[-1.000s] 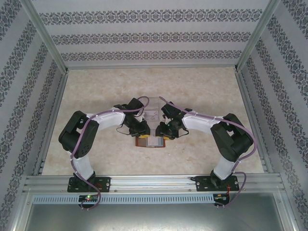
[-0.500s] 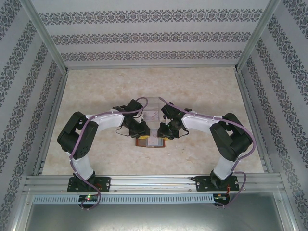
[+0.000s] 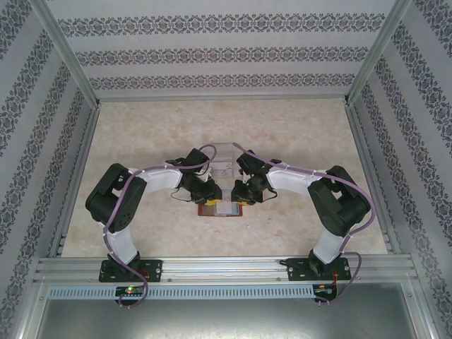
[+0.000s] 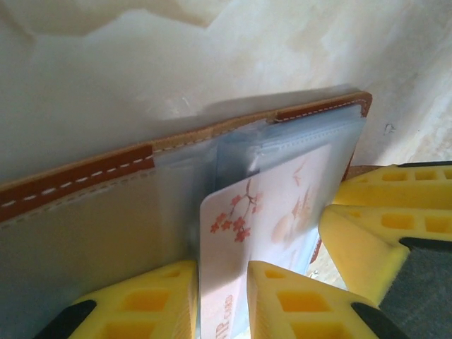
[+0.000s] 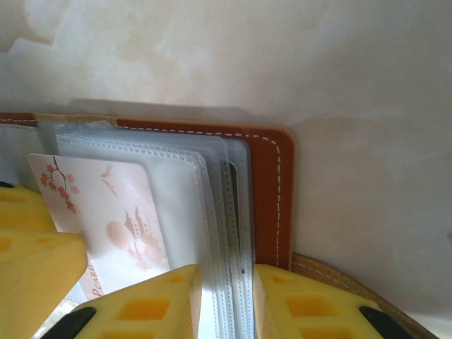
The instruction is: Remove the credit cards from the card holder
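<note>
Left gripper (image 4: 221,277) was closing narrow on a credit card (image 4: 263,201), folks: its yellow fingers (image 4: 152,300) still a little apart over the pale card with the pink blossom-and-bird print, the near end not yet caught between them. That card lay against the clear grey-blue sleeves of the card holder (image 4: 78,175); whether its far end sat inside a sleeve, I could not tell. Over on the other side, the right gripper (image 5: 224,277) was closed down narrow as well, clamped on the stack of stitched plastic sleeves in the holder's right half, just beside the reddish-brown leather cover with its white stitching. In the right wrist view, one yellow finger of the left gripper sat at the left edge, right up against the card. From above, the two grippers met nose to nose over the open holder, which lay flat on the beige marbled table (image 3: 304,134), around the middle and a little toward the near edge. Just beyond it, on the far side, sat a clear plastic tray (image 3: 223,151) with something pale lying in it, too small to make out. Both arms were bent inward from their bases.
</note>
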Robot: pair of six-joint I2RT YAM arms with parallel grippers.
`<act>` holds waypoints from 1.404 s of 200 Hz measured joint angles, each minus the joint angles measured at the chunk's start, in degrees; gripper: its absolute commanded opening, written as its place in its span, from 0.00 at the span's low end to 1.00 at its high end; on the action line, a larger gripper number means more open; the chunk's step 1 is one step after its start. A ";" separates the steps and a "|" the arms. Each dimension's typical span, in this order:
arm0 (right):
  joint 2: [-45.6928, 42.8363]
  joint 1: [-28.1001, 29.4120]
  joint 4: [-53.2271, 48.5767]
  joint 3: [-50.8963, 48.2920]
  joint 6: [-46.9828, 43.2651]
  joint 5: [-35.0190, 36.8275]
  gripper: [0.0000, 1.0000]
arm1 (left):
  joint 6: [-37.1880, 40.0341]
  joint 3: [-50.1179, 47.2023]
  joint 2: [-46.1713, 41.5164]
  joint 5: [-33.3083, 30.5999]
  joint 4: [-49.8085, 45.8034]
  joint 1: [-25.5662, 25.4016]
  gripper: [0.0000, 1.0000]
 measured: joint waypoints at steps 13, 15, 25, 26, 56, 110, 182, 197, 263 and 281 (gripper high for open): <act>0.00 0.00 0.00 0.00 0.00 0.00 0.28 | -0.22 -0.31 0.26 0.26 0.57 0.07 0.21; 0.00 0.00 0.00 0.00 0.00 0.02 0.28 | -0.26 -0.33 0.26 0.31 0.70 0.07 0.21; 0.00 0.00 0.00 0.00 0.00 0.02 0.28 | -0.46 -0.35 0.26 0.48 0.74 0.22 0.20; 0.00 0.00 0.00 0.00 0.00 0.02 0.28 | -0.44 -0.35 0.26 0.48 0.76 0.24 0.19; 0.00 0.00 -0.02 0.00 0.00 0.04 0.28 | -0.61 -0.39 0.24 0.83 0.76 0.37 0.15; 0.00 0.00 -0.04 0.00 0.00 0.20 0.28 | 0.42 -0.46 -1.68 0.59 -0.26 1.01 0.12; 0.00 0.00 -0.04 0.00 0.00 0.22 0.28 | 5.66 2.32 -3.32 -1.53 -8.96 1.51 0.06; 0.00 0.00 -0.04 0.00 -0.02 0.22 0.28 | 6.95 3.50 -3.43 -2.27 -11.21 1.51 0.06; 0.00 0.00 -0.04 0.00 -0.20 0.22 0.28 | 9.27 4.72 -5.46 -4.44 -15.54 1.51 0.02; 0.00 0.00 -0.07 0.00 -0.22 0.24 0.28 | 9.38 4.72 -5.70 -4.57 -15.74 1.51 0.02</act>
